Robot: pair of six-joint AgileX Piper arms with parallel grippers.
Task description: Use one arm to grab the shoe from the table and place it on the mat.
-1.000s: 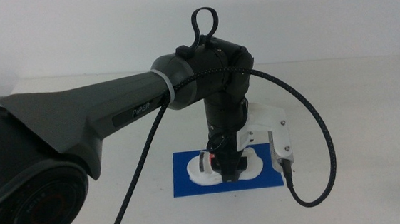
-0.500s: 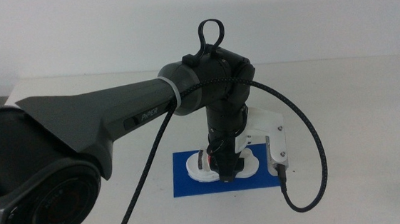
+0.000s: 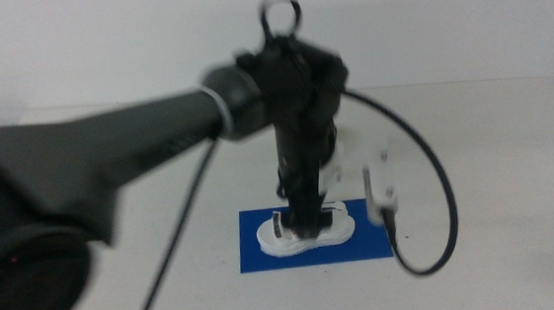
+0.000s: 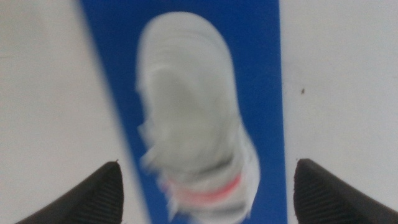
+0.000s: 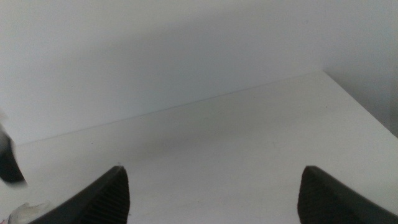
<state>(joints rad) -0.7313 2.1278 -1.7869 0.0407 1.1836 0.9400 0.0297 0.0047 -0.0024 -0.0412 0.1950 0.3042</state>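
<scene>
white tabletop (image 3: 494,138) is carrying everything under a pale wall. left claw (image 4: 205,186) is hanging with its jaws spread wide, gripping nothing, straight above the shoe (image 4: 193,118). that shoe is lying on the blue mat (image 3: 255,258), its image blurred. right claw (image 5: 211,186) is waiting open over bare tabletop, facing the wall.
</scene>
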